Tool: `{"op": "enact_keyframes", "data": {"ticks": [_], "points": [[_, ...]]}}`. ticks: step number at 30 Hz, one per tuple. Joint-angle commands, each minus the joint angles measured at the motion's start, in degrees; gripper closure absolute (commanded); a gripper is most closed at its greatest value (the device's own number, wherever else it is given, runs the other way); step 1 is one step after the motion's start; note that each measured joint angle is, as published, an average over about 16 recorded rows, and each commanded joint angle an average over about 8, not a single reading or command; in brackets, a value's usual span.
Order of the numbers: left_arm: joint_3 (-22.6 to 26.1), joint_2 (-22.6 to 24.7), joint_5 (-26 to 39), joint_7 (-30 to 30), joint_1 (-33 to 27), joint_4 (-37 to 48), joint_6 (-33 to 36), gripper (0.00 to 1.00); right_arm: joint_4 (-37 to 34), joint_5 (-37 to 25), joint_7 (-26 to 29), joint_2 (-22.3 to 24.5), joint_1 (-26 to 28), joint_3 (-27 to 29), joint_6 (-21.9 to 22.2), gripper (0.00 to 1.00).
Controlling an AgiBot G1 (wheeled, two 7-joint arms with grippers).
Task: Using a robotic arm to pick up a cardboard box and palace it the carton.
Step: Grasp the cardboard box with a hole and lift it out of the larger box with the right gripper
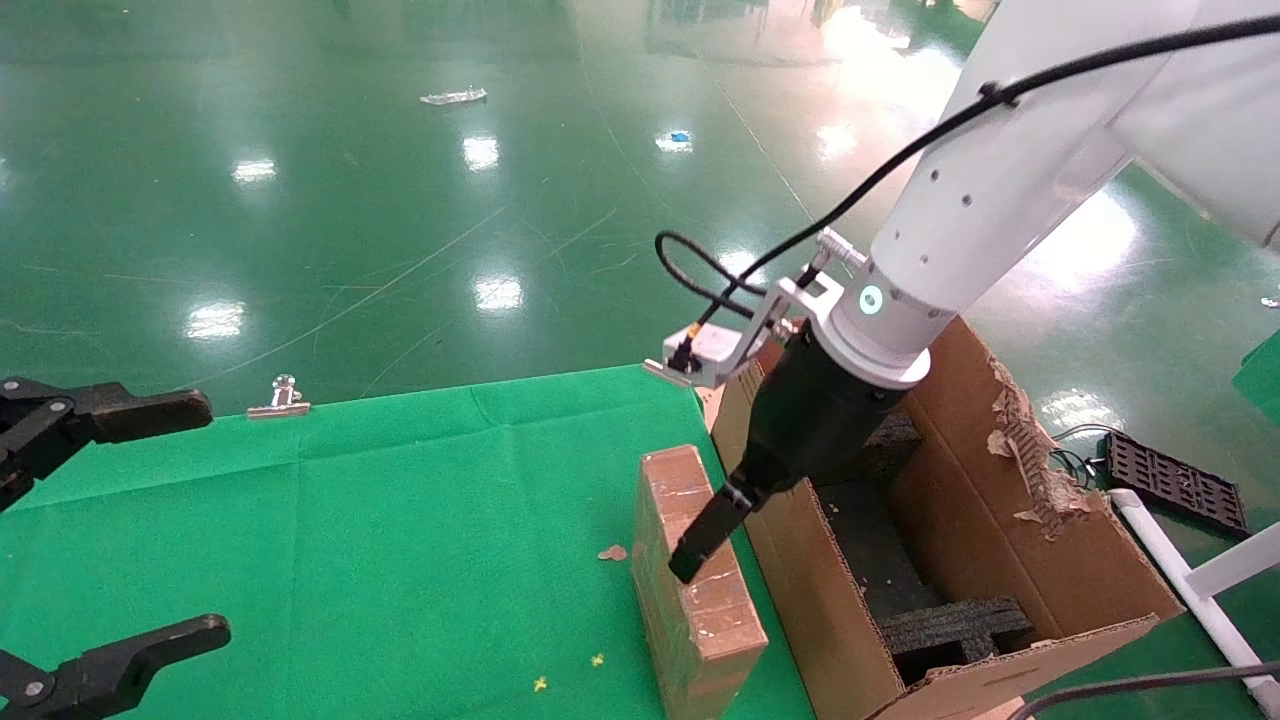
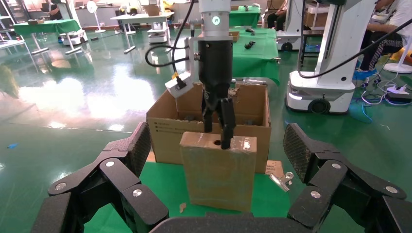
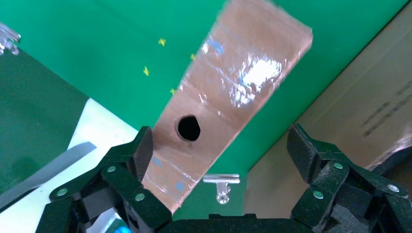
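Box (image 1: 690, 570) stands on its narrow edge on your green worktop (image 1: 400, 520), just beside the carton (image 1: 960, 560), with the holed, taped face turned up. Your right claw (image 2: 217, 127) reaches down over that top face with its fingers spread, one finger (image 3: 138, 155) against the box's edge and the other out over the carton side, nothing pinched. Your left claw (image 1: 110, 520) hangs spread wide at the worktop's left, well apart from the box.

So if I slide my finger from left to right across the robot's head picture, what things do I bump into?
Left gripper → silver binder clip → cardboard box → carton → black grid panel on the floor.
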Motion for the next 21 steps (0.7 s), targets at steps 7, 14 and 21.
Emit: {"op": "enact_keyframes", "data": {"ticks": [7, 14, 21], "points": [[0.0, 0.0, 0.0, 0.0, 0.0, 0.0, 0.0, 0.0, 0.7, 0.4, -0.1, -0.1, 0.1, 0.2, 0.3, 0.02], [0.1, 0.0, 0.0, 0.0, 0.0, 0.0, 0.0, 0.0, 0.9, -0.4, 0.7, -1.2, -2.0, -0.7, 1.2, 0.45], [0.1, 0.0, -0.1, 0.0, 0.0, 0.0, 0.0, 0.38, 1.3, -1.4, 1.4, -1.6, -3.0, -1.4, 1.9, 0.97]]}}
